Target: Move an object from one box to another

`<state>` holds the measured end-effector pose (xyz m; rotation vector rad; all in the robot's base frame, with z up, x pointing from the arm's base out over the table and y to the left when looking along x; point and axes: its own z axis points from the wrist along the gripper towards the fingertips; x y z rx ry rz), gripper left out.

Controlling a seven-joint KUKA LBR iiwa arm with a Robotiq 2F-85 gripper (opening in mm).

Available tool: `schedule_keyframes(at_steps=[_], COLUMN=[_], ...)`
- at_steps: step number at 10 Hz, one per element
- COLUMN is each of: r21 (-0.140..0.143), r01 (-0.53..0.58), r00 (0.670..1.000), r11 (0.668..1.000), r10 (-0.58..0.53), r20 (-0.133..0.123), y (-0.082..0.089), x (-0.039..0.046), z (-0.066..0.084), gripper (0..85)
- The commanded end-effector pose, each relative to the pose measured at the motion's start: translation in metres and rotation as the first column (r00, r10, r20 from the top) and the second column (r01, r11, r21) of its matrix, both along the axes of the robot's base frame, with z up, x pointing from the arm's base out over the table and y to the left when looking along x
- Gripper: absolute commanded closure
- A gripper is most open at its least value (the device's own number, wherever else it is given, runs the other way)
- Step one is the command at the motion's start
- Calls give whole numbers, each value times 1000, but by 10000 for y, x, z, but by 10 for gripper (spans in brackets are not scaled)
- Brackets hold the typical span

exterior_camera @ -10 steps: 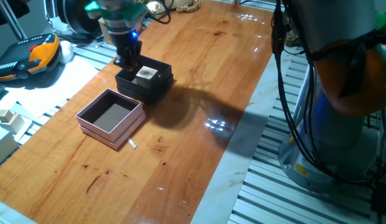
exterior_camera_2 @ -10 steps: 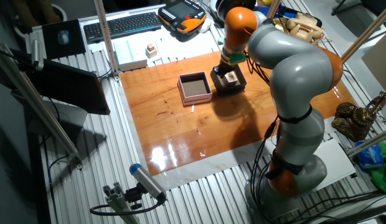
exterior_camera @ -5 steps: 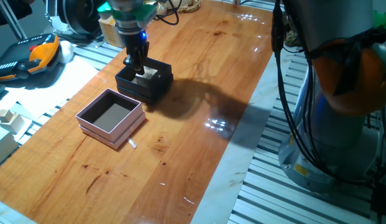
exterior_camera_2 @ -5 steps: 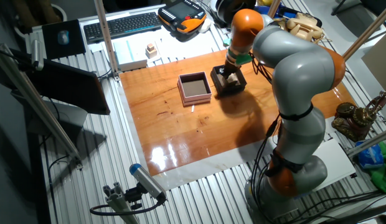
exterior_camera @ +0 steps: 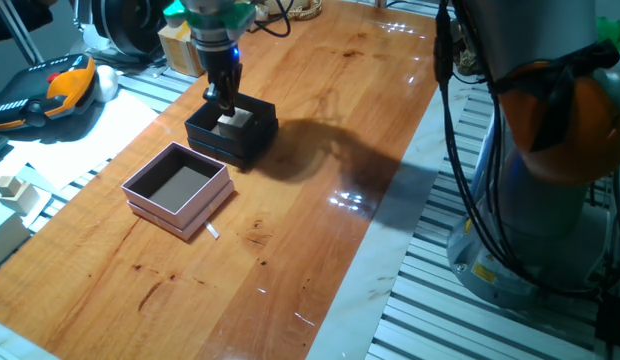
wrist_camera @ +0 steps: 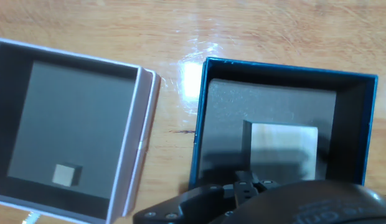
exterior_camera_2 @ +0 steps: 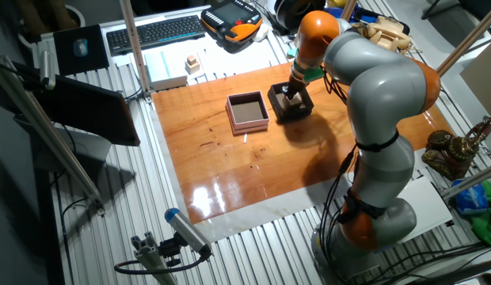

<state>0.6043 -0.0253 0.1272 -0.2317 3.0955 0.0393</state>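
The black box [exterior_camera: 256,135] [exterior_camera_2: 280,112] stands at the far end of the wooden table, with a pale wooden block [exterior_camera: 235,121] [wrist_camera: 284,152] on its grey floor. My gripper [exterior_camera: 224,107] [exterior_camera_2: 292,96] reaches down into this box, right at the block; whether its fingers grip it is unclear. The hand view shows the gripper's dark housing [wrist_camera: 261,202] and fingers along the bottom edge. The pink box [exterior_camera: 170,214] [exterior_camera_2: 248,125] [wrist_camera: 143,118] sits beside it. In the hand view a small pale cube [wrist_camera: 67,175] lies on its dark floor; the fixed views do not show it.
A small white scrap [exterior_camera: 212,231] lies by the pink box's near corner. Off the table's left side are a pair of pale wooden blocks [exterior_camera: 14,190] [exterior_camera_2: 192,62], an orange-black pendant [exterior_camera: 52,88] and a keyboard [exterior_camera_2: 154,32]. The robot's base [exterior_camera: 535,170] stands at the right.
The gripper has shifted from the black box's far-left rim to over its inside and come down onto the pale block. Both boxes stay put.
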Motion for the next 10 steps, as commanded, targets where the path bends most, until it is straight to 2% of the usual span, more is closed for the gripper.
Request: schedule_keyframes(at_steps=[1, 7, 10], r21=[4, 6, 36], r01=[-10, 10, 19], r00=[1000, 1000, 1000], r11=[1000, 1000, 999], r10=[10, -10, -20], r20=[-1, 12, 14], y=[-18, -55, -55], x=[5, -1, -1], z=[-5, -38, -38], gripper=[850, 850, 850])
